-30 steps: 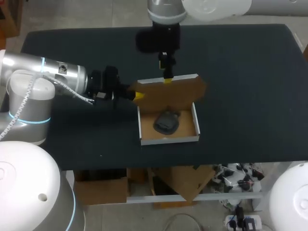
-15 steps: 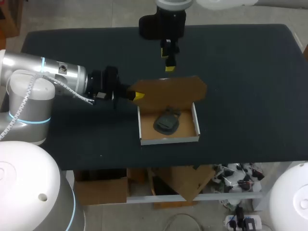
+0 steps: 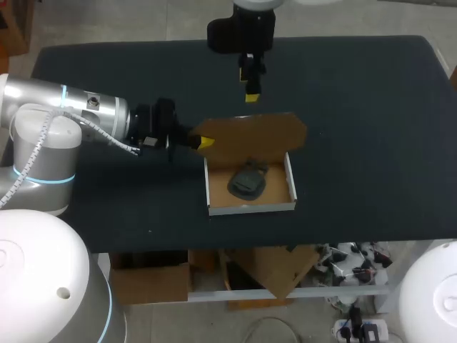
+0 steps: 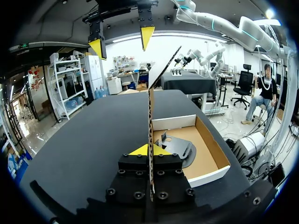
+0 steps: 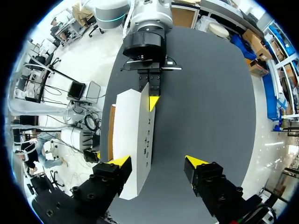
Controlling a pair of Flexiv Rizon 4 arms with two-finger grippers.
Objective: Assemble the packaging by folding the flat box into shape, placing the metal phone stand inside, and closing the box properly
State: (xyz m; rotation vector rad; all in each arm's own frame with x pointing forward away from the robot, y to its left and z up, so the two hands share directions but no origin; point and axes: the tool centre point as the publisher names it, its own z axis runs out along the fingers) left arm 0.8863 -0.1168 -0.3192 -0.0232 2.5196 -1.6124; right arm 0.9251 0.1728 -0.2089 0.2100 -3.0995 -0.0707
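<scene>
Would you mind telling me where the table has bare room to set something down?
The table is bare from the box to its right edge, and left of the box's front. It is crowded around the lid, gripped by the left tool, with the right tool open behind.

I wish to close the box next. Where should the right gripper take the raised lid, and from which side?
Probably its free upper edge, from the far side: the lid stands as a thin raised sheet, the left gripper pinches its left end, and the open right gripper hangs beyond it.
</scene>
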